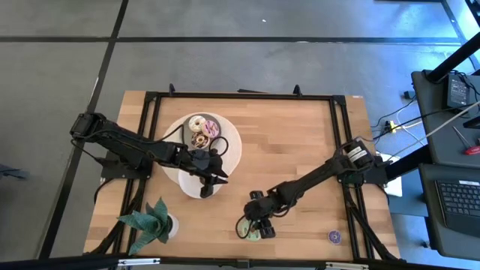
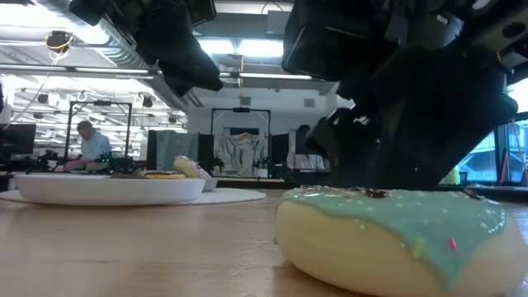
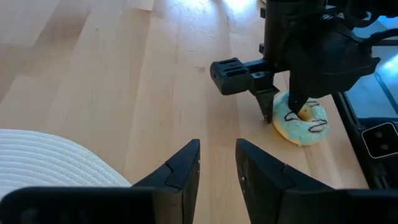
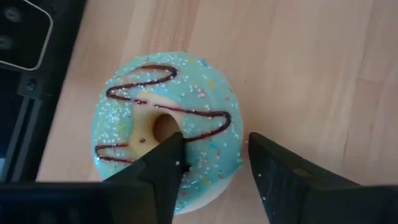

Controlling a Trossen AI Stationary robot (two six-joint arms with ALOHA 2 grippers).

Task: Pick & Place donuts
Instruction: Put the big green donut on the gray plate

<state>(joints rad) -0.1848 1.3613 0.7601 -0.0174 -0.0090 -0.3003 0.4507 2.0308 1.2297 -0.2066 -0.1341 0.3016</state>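
Note:
A mint-green iced donut [image 4: 165, 124] with dark drizzle and sprinkles lies flat on the wooden table near its front edge [image 1: 252, 232]; it fills the low view [image 2: 396, 235]. My right gripper [image 4: 214, 143] points down over it, open. One finger is at the donut's hole and the other stands outside its rim. My left gripper [image 3: 217, 162] hovers open and empty over the near edge of the white plates [image 1: 225, 150]. Several more donuts [image 1: 202, 131] lie on the far plate. A small round purple object [image 1: 334, 236] lies on the table at front right. My right gripper comes down from above astride the green donut's ring wall [image 4: 211, 134]. One finger [image 4: 165, 158] is over the hole and the other finger [image 4: 273, 165] is beside the outer rim. Whether either finger touches the donut, I cannot tell. The donut lies flat on the table.
A green toy plant [image 1: 154, 221] stands at the front left corner. A black frame [image 1: 240, 96] runs around the tabletop. Bare wood lies between the plates and the right arm. People and desks show in the room beyond the table.

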